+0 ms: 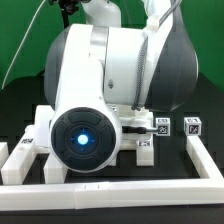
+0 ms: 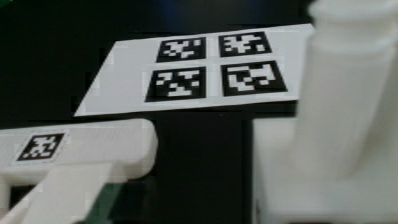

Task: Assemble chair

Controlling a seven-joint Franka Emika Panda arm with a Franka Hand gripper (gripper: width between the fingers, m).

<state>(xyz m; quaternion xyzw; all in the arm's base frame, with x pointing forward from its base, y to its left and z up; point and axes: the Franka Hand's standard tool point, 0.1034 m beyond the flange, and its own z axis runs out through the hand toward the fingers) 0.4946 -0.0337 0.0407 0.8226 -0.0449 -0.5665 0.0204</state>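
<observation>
In the exterior view the arm's bulk [image 1: 110,90] fills most of the picture and hides my gripper. Around it lie white chair pieces: a blocky one [image 1: 30,150] at the exterior view's left, and tagged ones [image 1: 165,127] [image 1: 192,126] at its right. The wrist view shows a white chair piece with a tag [image 2: 71,145] and a tall white post [image 2: 342,100]. My gripper [image 2: 196,205] stands open. Nothing is held.
The marker board [image 2: 214,72] with its tags lies on the black table beyond the pieces. Long low white border rails run along the front [image 1: 110,190] and the exterior view's right [image 1: 205,160].
</observation>
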